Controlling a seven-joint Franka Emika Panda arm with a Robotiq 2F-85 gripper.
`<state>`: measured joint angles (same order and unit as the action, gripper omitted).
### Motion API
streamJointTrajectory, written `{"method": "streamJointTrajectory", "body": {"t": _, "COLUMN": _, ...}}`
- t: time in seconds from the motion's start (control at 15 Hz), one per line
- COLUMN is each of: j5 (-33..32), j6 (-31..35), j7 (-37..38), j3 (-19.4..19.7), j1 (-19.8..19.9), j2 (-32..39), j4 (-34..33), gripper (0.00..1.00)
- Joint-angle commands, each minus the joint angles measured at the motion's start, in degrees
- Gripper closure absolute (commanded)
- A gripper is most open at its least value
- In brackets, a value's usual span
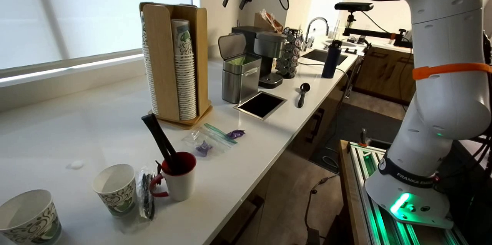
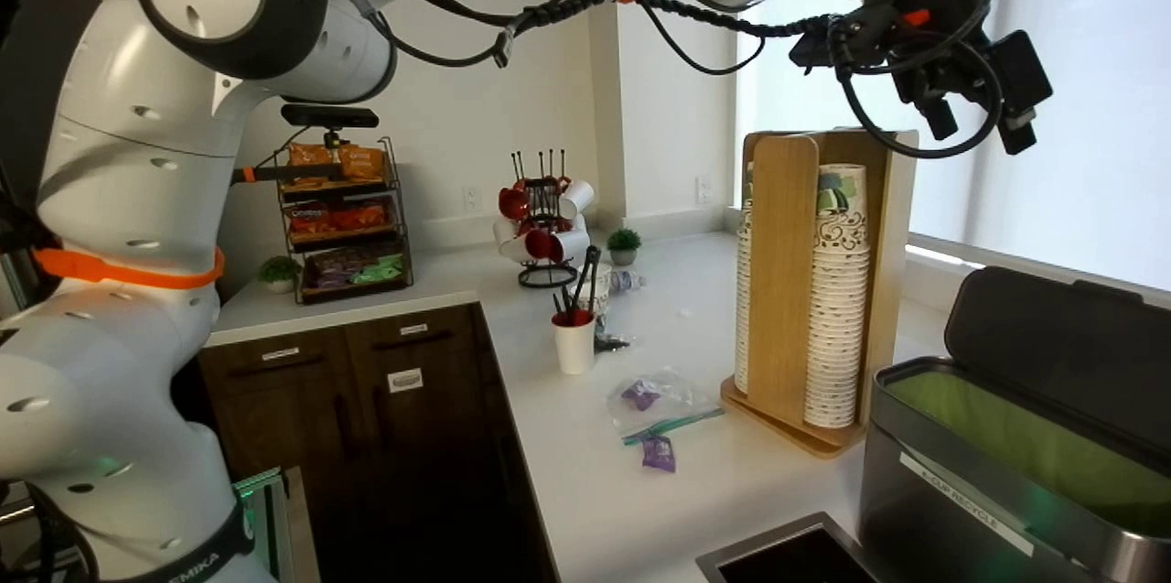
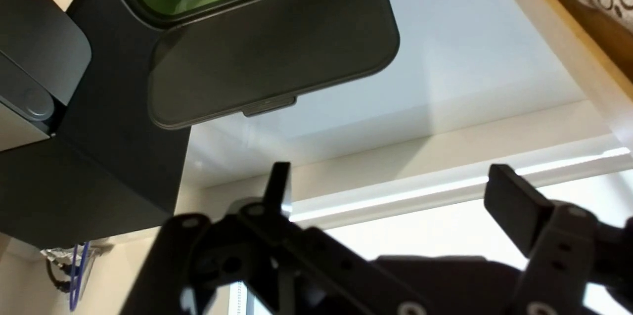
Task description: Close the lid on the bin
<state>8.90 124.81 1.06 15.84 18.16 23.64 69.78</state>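
Below the fingers (image 3: pixel 517 208), spread with nothing between them, the lid (image 3: pixel 277 50) stands raised on the bin (image 1: pixel 244 83), and a descent that lands on its inner face instead of behind it could bend it backwards or shove the bin over.

Sink (image 1: pixel 316 56): far, faced in an exterior view, paper cups (image 1: pixel 120 200) near
Mug rack (image 2: pixel 549 221): faced in an exterior view, bin (image 2: pixel 942 528) close
Lid (image 3: pixel 274 50): wrist view, near, looking down
Cup holder (image 1: pixel 161 60): in both exterior views, from opposite sides
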Motion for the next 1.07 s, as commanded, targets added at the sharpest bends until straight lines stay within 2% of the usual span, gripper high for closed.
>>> {"method": "streamJointTrajectory", "body": {"t": 0.0, "j5": -0.9, "j6": -2.8, "j7": -3.0, "j3": -0.1, "j1": 0.8, "j2": 2.2, "j4": -3.6, "gripper": 0.0}}
{"method": "streamJointTrajectory", "body": {"t": 0.13, "j5": -3.3, "j6": -7.1, "j7": -6.9, "j3": -1.6, "j1": 3.0, "j2": 5.0, "j4": -7.9, "gripper": 0.0}}
{"method": "streamJointTrajectory", "body": {"t": 0.27, "j5": -3.6, "j6": -13.4, "j7": -11.3, "j3": -0.3, "j1": 3.7, "j2": 9.2, "j4": -14.5, "gripper": 0.0}}
{"method": "streamJointTrajectory", "body": {"t": 0.4, "j5": -2.8, "j6": -17.9, "j7": -11.5, "j3": -0.3, "j1": 5.2, "j2": 12.8, "j4": -20.4, "gripper": 0.0}}
{"method": "streamJointTrajectory", "body": {"t": 0.47, "j5": -3.0, "j6": -12.8, "j7": -10.2, "j3": -0.2, "j1": 3.5, "j2": 7.4, "j4": -11.6, "gripper": 0.0}}
{"method": "streamJointTrajectory", "body": {"t": 0.8, "j5": -3.0, "j6": -13.0, "j7": -10.2, "j3": -0.3, "j1": 3.7, "j2": 8.3, "j4": -12.7, "gripper": 0.0}}
{"method": "streamJointTrajectory", "body": {"t": 1.0, "j5": -3.7, "j6": -10.0, "j7": -10.2, "j3": 0.0, "j1": 3.9, "j2": 11.3, "j4": -15.9, "gripper": 0.0}}
